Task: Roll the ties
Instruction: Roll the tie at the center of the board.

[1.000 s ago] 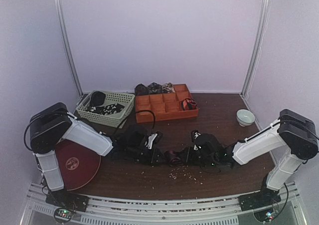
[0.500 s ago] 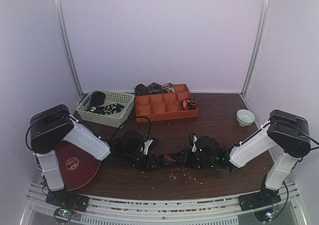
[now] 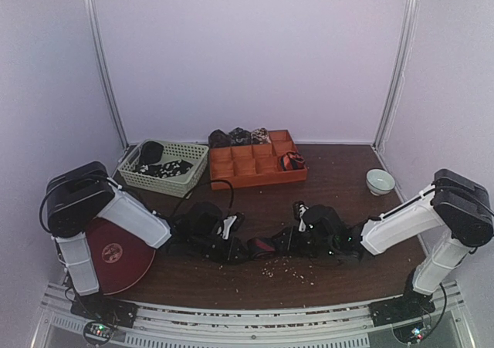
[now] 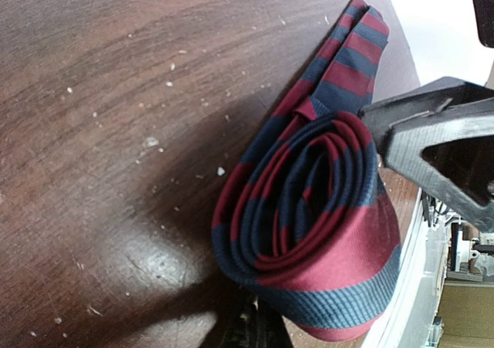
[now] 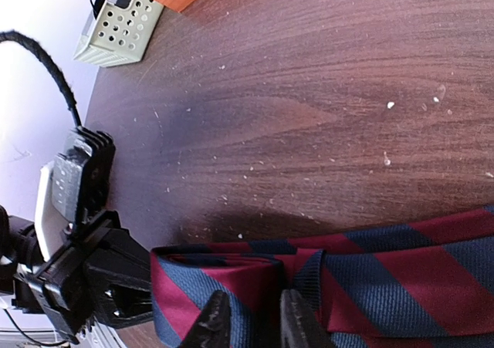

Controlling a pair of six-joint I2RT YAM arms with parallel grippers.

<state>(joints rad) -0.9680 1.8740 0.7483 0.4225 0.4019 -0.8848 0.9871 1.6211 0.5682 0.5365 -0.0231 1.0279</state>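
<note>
A red-and-navy striped tie (image 4: pixel 309 209) lies coiled on the dark wooden table (image 3: pixel 340 194), between both grippers in the top view (image 3: pixel 261 246). Its loose tail runs off to the right (image 5: pixel 417 271). My left gripper (image 4: pixel 255 331) is shut, its tips against the coil's outer edge; a pinch on cloth does not show. My right gripper (image 5: pixel 255 325) is partly closed on the coil's outer layers, one finger (image 5: pixel 216 321) on each side of the fold. The right gripper's black finger (image 4: pixel 432 147) shows beside the coil. More ties lie in the basket (image 3: pixel 164 167) and as coils in the tray (image 3: pixel 291 161).
An orange compartmented tray (image 3: pixel 255 167) and a pale green lattice basket (image 3: pixel 189 151) stand at the back. A small white bowl (image 3: pixel 380 181) sits at the right, a dark red disc (image 3: pixel 116 255) at the near left. Pale crumbs (image 3: pixel 285 267) dot the table in front of the coil.
The left gripper has shifted slightly left and nearer. The right arm's elbow swung in, then back out. The right jaws have eased a touch wider.
</note>
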